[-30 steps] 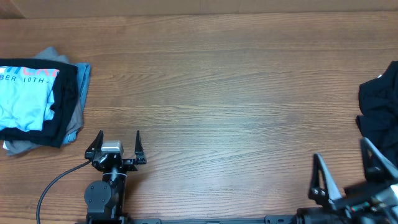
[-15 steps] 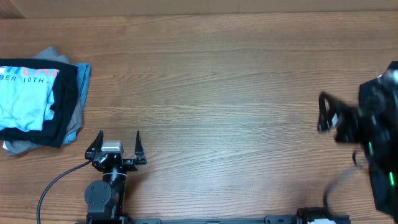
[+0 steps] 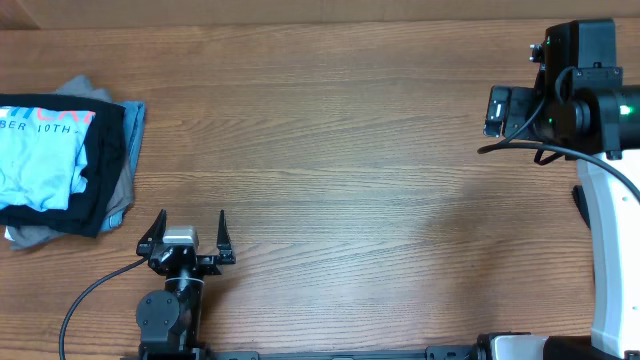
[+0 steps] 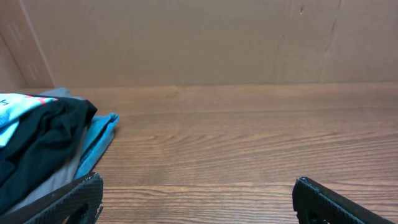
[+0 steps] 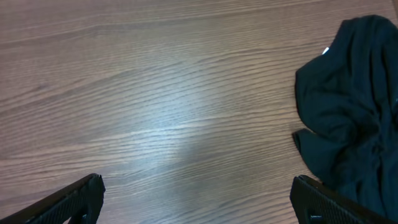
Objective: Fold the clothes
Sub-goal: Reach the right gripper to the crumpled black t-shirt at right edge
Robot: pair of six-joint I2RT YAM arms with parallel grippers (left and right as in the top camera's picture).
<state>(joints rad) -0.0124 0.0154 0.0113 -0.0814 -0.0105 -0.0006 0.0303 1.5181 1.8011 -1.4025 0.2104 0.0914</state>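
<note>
A crumpled black garment (image 5: 348, 118) with a small white tag lies on the wood at the right of the right wrist view. My right gripper (image 5: 199, 196) hovers above the table with its jaws wide open and empty, and the cloth lies just beyond its right fingertip (image 5: 311, 193). From above, the raised right arm (image 3: 590, 110) covers that garment. My left gripper (image 3: 190, 232) rests open and empty near the front left. In the left wrist view, the left gripper (image 4: 198, 190) faces bare wood.
A folded stack sits at the far left: a light blue T-shirt (image 3: 40, 150) with lettering on top, a black layer (image 3: 103, 165) under it and a grey garment (image 3: 122, 205) at the bottom. A brown wall (image 4: 199, 43) backs the table.
The right arm has swung from the front right corner and come down over the right side, now covering the black garment in the overhead view. The left arm has not moved.
</note>
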